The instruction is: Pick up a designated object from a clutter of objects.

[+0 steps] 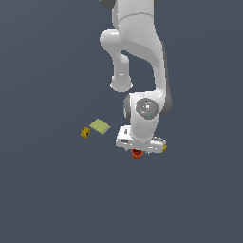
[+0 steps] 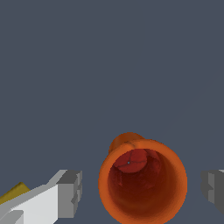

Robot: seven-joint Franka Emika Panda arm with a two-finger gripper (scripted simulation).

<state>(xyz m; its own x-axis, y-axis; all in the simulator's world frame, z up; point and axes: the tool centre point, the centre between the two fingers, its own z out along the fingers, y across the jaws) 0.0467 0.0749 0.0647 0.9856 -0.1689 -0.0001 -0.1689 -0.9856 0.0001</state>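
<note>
Claw (image 2: 140, 190) fingers apart, straddling the cup (image 2: 142, 181) without touching. We should centre, sink to mid-wall, then close evenly, clear of the neighbouring yellow block (image 2: 15, 192).

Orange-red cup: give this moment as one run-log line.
phase: pre-grasp | tool: open, straddling orange-red cup, pads apart from it | cup: upright, not lifted

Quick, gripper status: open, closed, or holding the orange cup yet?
Gripper: open, one finger on each side of the orange-red cup, with gaps showing; not gripping it yet.
</note>
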